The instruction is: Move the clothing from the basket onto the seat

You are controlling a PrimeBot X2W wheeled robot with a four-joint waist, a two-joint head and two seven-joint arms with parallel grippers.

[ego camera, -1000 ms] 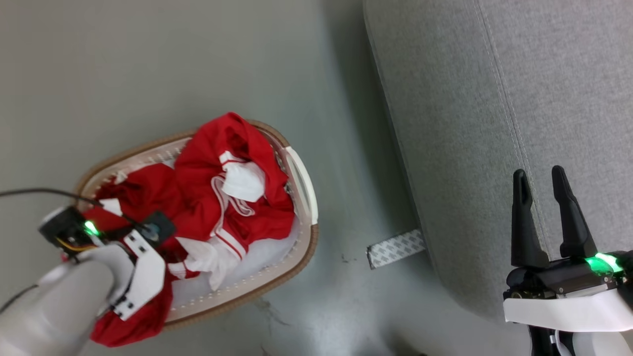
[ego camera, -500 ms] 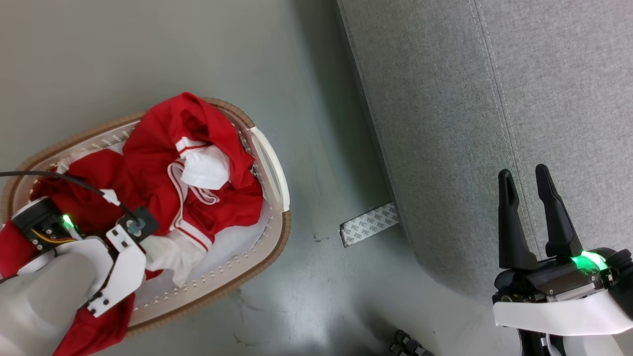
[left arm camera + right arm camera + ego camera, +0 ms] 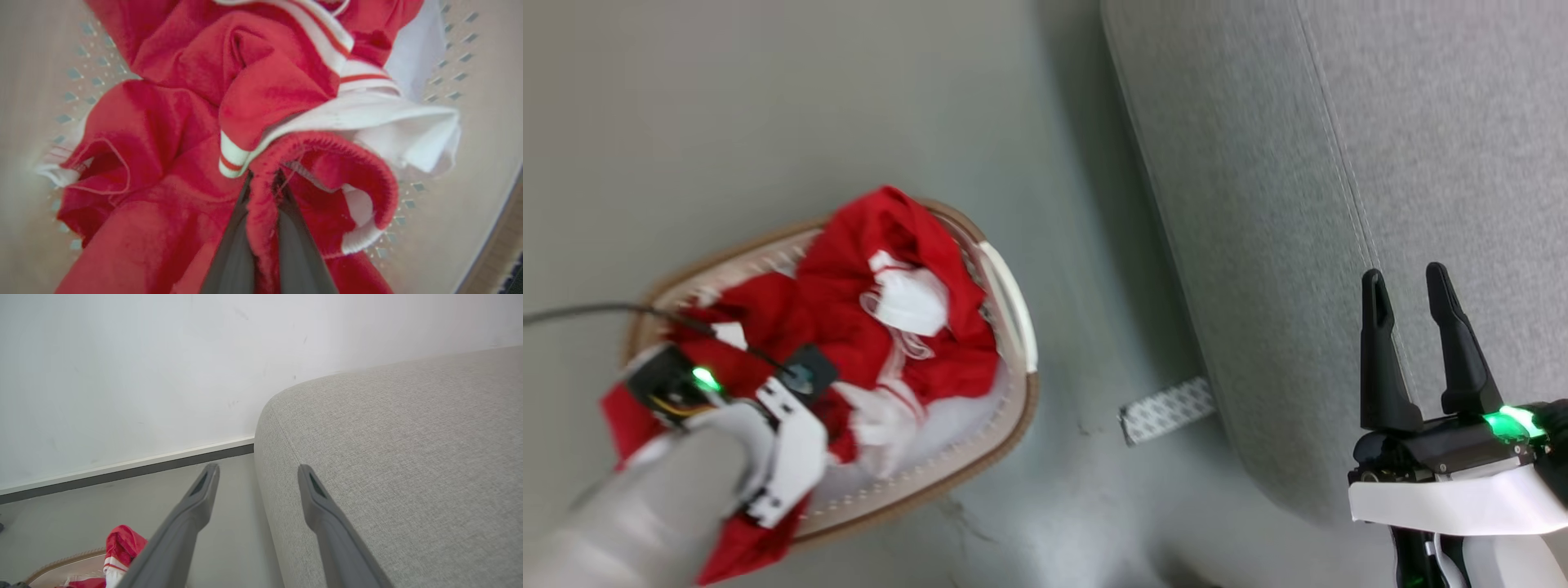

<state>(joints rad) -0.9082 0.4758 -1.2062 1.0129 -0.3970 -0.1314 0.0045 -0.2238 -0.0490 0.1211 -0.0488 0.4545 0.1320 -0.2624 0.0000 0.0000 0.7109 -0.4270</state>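
Observation:
The clothing, red with white trim, lies heaped in the basket on the floor at the left of the head view. My left arm reaches down into the heap, and its fingers are hidden there under the wrist. In the left wrist view my left gripper is shut on a red elastic hem of the clothing, pinched between the fingers. At the lower right my right gripper stands open and holds nothing, over the front edge of the grey seat. The right wrist view shows the right gripper, the seat and a corner of the clothing.
A patterned grey-white strip lies on the floor against the seat's base. Bare grey floor separates basket and seat. A black cable runs to my left wrist. A white wall with a dark baseboard stands behind.
My left gripper has closed on the red hem in the basket. The head camera has swung, shifting the whole picture. The right gripper stays open.

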